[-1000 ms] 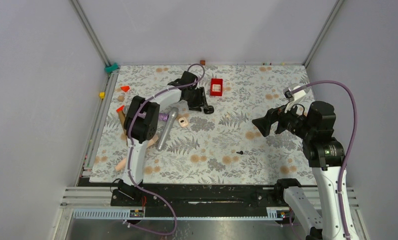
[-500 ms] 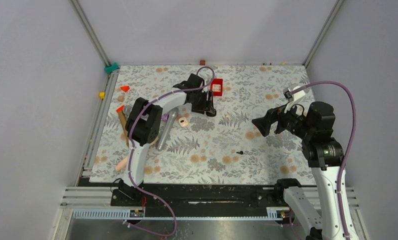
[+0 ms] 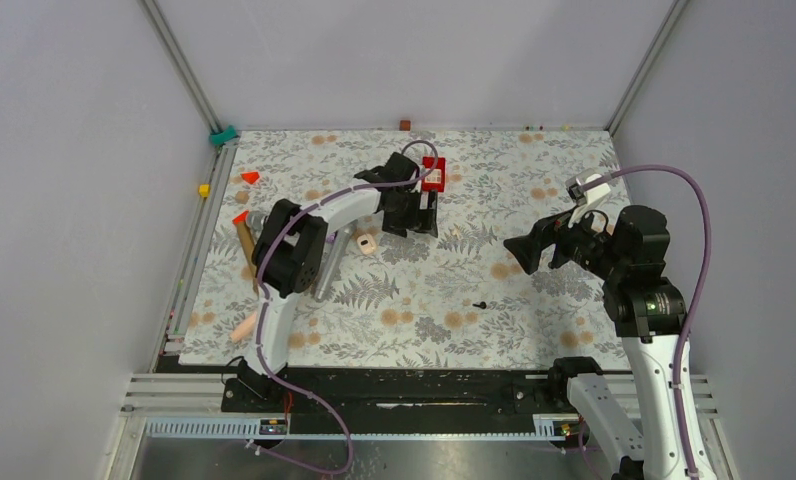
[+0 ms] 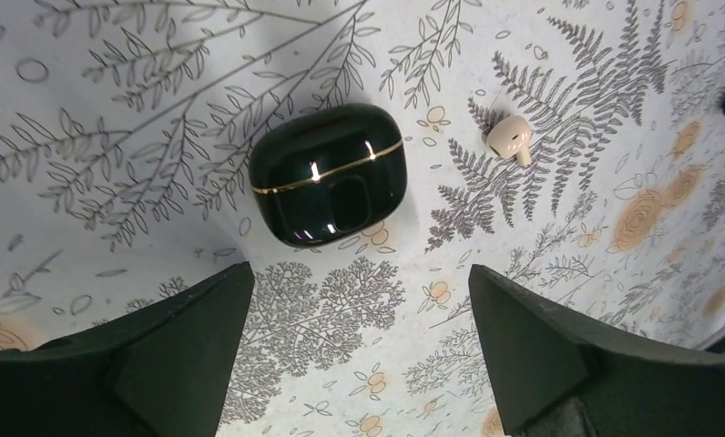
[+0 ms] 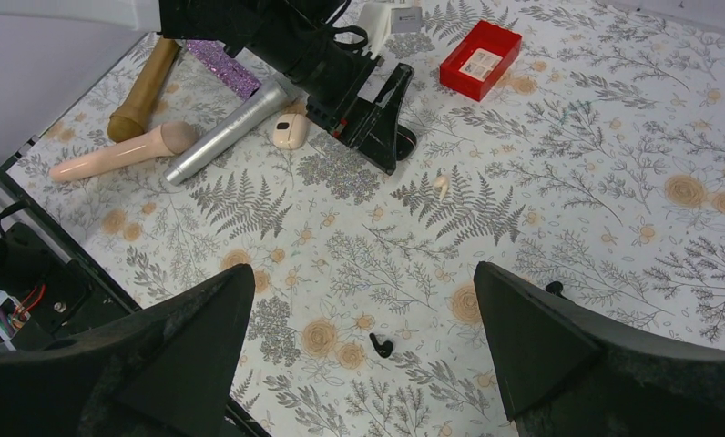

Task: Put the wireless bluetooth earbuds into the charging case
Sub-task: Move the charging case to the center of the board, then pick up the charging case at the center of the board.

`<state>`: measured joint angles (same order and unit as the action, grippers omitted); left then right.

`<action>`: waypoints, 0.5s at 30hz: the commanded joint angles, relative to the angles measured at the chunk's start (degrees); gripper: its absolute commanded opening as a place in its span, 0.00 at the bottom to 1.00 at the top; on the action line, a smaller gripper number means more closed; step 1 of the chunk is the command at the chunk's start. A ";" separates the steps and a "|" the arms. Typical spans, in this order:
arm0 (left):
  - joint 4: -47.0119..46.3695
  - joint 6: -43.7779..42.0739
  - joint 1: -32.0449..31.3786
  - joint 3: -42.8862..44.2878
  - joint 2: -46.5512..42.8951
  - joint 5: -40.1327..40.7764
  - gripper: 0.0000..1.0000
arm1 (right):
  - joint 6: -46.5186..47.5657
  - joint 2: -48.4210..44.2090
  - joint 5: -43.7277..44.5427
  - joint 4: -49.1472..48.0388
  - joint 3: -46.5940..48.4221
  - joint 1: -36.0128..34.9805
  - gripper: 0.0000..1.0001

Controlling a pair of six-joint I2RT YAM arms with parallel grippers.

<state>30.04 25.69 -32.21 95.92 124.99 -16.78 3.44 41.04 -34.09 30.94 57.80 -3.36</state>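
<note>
Left fingers (image 4: pixel 177 355), spread wide, hang above the glossy black oval charging case (image 4: pixel 330 173) on the floral worktop (image 4: pixel 113 109); right fingers (image 5: pixel 158 364) are also spread.

We see the charging case (image 4: pixel 327 175) as glossy black plastic with a thin gold seam. The tabletop (image 4: pixel 113 73) looks matt, and the left pincer (image 4: pixel 359 273) has matt black plastic fingers (image 4: pixel 186 350).
</note>
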 commanded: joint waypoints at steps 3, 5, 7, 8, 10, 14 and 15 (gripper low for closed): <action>5.64 2.23 -1.20 6.03 2.22 9.14 0.88 | 0.93 -0.87 -1.13 -2.07 -0.49 -0.10 0.99; 6.53 2.40 -1.76 7.50 3.11 11.26 0.86 | 1.05 -0.87 -1.17 -2.04 -0.54 -0.16 0.99; 6.94 2.83 -2.18 8.70 3.83 12.66 0.84 | 1.12 -0.87 -1.31 -2.05 -0.58 -0.14 0.99; 7.17 3.01 -2.43 9.40 4.25 13.20 0.83 | 1.17 -0.87 -1.39 -2.06 -0.66 -0.15 0.99; 7.69 3.02 -2.81 11.00 5.39 13.71 0.81 | 1.34 -1.01 -1.45 -2.06 -0.66 -0.15 0.99; 8.91 3.25 -3.28 14.06 7.67 13.97 0.78 | 1.40 -1.13 -1.53 -2.05 -0.76 -0.16 0.99; 8.86 3.26 -3.38 14.45 8.09 13.94 0.76 | 1.44 -1.20 -1.56 -2.09 -0.70 -0.16 0.99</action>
<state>37.78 28.16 -34.68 106.80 130.89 -5.41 4.12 40.45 -34.17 30.89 57.23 -3.36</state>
